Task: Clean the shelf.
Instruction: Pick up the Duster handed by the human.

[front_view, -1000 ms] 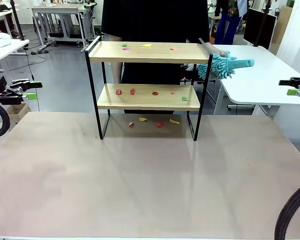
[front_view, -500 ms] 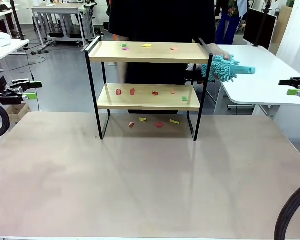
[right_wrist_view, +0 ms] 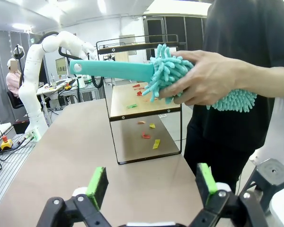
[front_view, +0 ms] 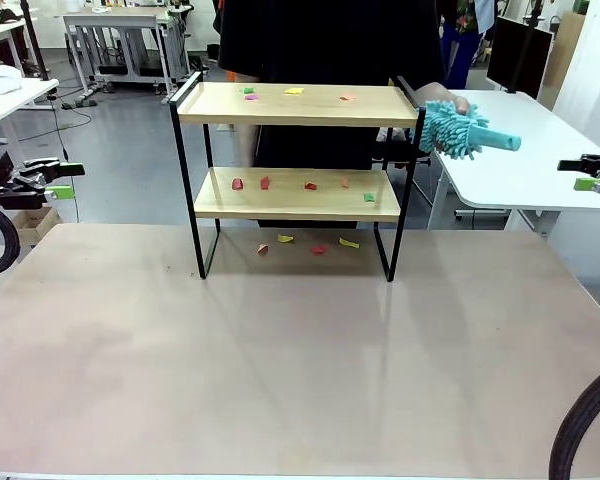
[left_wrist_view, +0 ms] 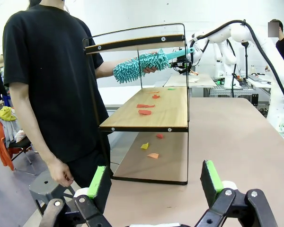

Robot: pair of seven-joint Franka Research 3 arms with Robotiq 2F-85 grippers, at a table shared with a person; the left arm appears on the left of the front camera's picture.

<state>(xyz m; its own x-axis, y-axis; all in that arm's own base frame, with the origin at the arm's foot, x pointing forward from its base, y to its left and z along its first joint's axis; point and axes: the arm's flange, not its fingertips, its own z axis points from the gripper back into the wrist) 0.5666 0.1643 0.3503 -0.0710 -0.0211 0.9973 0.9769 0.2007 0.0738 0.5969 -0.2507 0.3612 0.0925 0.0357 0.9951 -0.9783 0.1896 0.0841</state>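
The shelf (front_view: pixel 295 105) stands at the table's far side, two light wooden boards in a thin black frame; it also shows as the shelf (left_wrist_view: pixel 151 111) and the shelf (right_wrist_view: pixel 135 101). Small coloured paper scraps (front_view: pixel 305 185) lie on both boards and on the table beneath. A person behind it holds a teal fluffy duster (front_view: pixel 458 130) by its head at the shelf's right end, handle pointing right; duster (left_wrist_view: pixel 135 66), duster (right_wrist_view: pixel 170 71). My left gripper (front_view: pixel 68 180) hovers open at the far left, left gripper (left_wrist_view: pixel 154 177). My right gripper (front_view: pixel 585 172) is open at the far right, right gripper (right_wrist_view: pixel 151 182).
The beige table (front_view: pixel 280 370) stretches bare in front of the shelf. A white side table (front_view: pixel 525 150) stands at the right behind the duster. Other tables and a stool (left_wrist_view: pixel 45 184) lie beyond the table edge.
The person's hand has carried the duster slightly right and up, tilting its handle downward to the right. Both arms stay still.
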